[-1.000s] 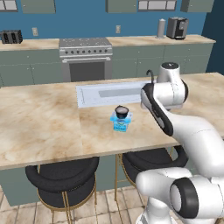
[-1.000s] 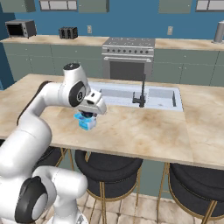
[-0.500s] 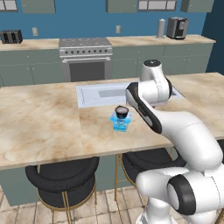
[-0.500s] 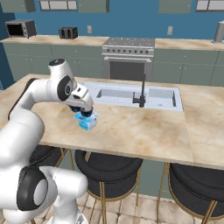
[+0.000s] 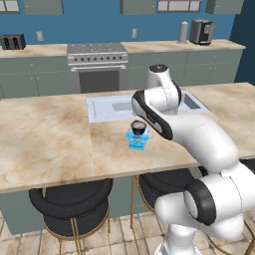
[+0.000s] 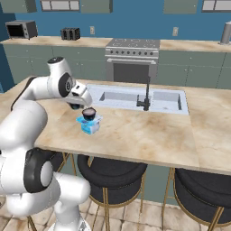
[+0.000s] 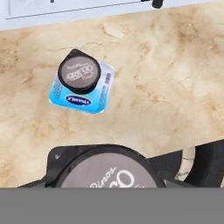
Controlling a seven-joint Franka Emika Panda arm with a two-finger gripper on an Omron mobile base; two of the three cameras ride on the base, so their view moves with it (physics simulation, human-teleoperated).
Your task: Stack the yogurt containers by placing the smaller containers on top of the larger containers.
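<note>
The arm [image 5: 199,134] is built of thick, smooth, glossy white shells with rounded ends, like fat tubes joined end to end, and no cables or screws can be seen on the outside. Dark grey to black bands and rings mark the joints: a curved black strip runs along the forearm [image 5: 152,118], and a wide black ring circles the big round joint [image 5: 201,209] low down. The round cap [image 6: 64,83] near the wrist is dark grey to black.
</note>
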